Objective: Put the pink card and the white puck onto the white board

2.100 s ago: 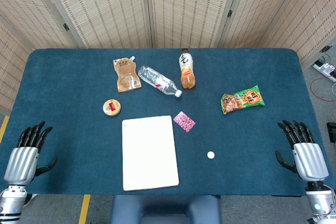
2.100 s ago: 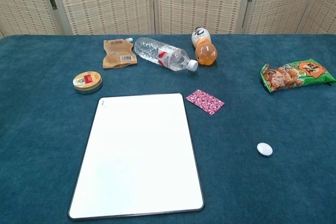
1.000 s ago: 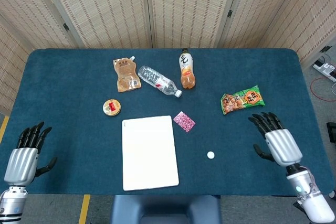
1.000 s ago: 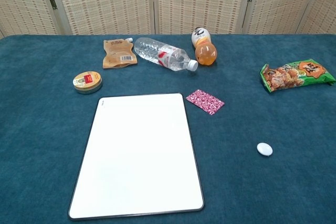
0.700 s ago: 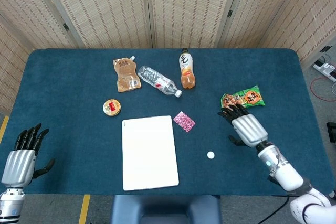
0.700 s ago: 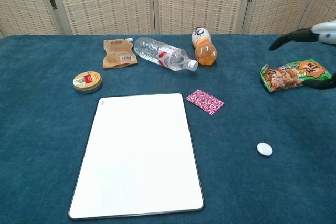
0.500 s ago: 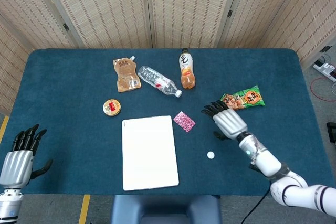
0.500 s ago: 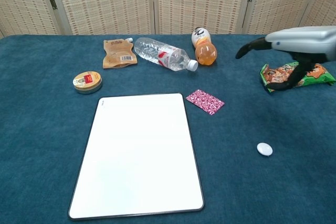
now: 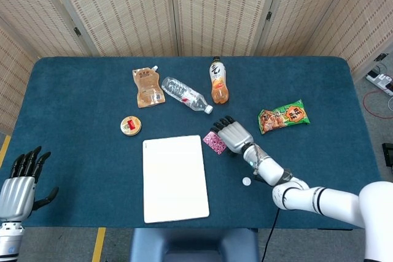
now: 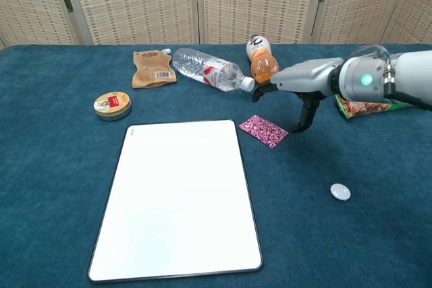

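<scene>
The pink card (image 9: 214, 142) (image 10: 263, 131) lies flat on the blue cloth just off the white board's (image 9: 175, 178) (image 10: 177, 197) far right corner. My right hand (image 9: 234, 134) (image 10: 299, 81) hovers over the card's right end with fingers spread and thumb hanging down, holding nothing. In the chest view a gap shows between hand and card. The white puck (image 9: 246, 181) (image 10: 340, 191) sits alone on the cloth, right of the board, beside my right forearm. My left hand (image 9: 17, 187) is open at the table's front left corner, out of the chest view.
Along the far side lie a brown pouch (image 9: 147, 88), a clear water bottle (image 9: 186, 94) on its side and an orange drink bottle (image 9: 218, 81). A round tin (image 9: 131, 126) sits left of the board. A green snack bag (image 9: 284, 116) lies behind my right arm.
My right hand has swept from the table's front right edge leftward across the cloth, past the snack bag, to above the pink card. The left hand sank slightly. No object moved.
</scene>
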Robot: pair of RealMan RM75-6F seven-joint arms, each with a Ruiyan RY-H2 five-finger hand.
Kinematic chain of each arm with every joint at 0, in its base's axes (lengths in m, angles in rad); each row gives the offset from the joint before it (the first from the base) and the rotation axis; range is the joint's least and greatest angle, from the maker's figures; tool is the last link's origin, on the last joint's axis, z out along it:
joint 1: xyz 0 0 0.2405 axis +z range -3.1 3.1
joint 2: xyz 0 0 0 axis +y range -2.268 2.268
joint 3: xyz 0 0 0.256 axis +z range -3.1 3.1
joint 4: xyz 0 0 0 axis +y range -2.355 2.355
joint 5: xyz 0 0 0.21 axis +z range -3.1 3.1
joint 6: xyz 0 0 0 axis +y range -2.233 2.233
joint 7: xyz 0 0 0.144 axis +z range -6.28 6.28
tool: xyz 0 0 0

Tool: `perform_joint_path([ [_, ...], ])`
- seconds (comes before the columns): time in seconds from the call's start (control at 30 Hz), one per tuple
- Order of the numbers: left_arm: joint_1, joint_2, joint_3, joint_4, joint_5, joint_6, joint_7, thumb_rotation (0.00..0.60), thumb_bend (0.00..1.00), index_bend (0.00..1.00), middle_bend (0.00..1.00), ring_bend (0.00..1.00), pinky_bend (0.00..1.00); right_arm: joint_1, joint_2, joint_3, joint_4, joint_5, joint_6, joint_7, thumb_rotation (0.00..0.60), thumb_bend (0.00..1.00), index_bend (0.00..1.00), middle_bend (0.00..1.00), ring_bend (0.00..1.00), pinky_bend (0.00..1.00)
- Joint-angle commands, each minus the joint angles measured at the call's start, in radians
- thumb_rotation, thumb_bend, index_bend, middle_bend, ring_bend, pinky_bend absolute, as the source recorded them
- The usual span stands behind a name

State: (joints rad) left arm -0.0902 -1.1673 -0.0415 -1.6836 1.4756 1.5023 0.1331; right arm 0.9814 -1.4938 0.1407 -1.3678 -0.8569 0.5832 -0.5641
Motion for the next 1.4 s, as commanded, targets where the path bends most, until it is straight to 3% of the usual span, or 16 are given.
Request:
perform_joint_path([
  [0.03,0.001,-0.001,0.001,0.004,-0.002,-0.002,-0.005,0.6,0.32,0.13,0.03,0.06,0.0,0.028,-0.024,-0.029,0.027,0.038,-0.003,-0.027,0.6,0.3,0.14,0.11,0.0,0.0],
  [0.53,0.003,-0.005,0.001,0.015,-0.004,-0.008,-0.017,0.6,0.32,0.13,0.03,0.06,0.0,0.102,-0.103,-0.099,0.118,0.109,0.033,-0.074,0.6,0.3,0.14,0.1,0.0,0.0],
  [1.4,0.01,-0.004,0.003,0.023,-0.011,-0.014,-0.022,0.6,0.32,0.14,0.03,0.06,0.0,0.136,-0.165,-0.139,0.186,0.116,0.047,-0.095,0.6,0.3,0.14,0.1,0.0,0.0],
])
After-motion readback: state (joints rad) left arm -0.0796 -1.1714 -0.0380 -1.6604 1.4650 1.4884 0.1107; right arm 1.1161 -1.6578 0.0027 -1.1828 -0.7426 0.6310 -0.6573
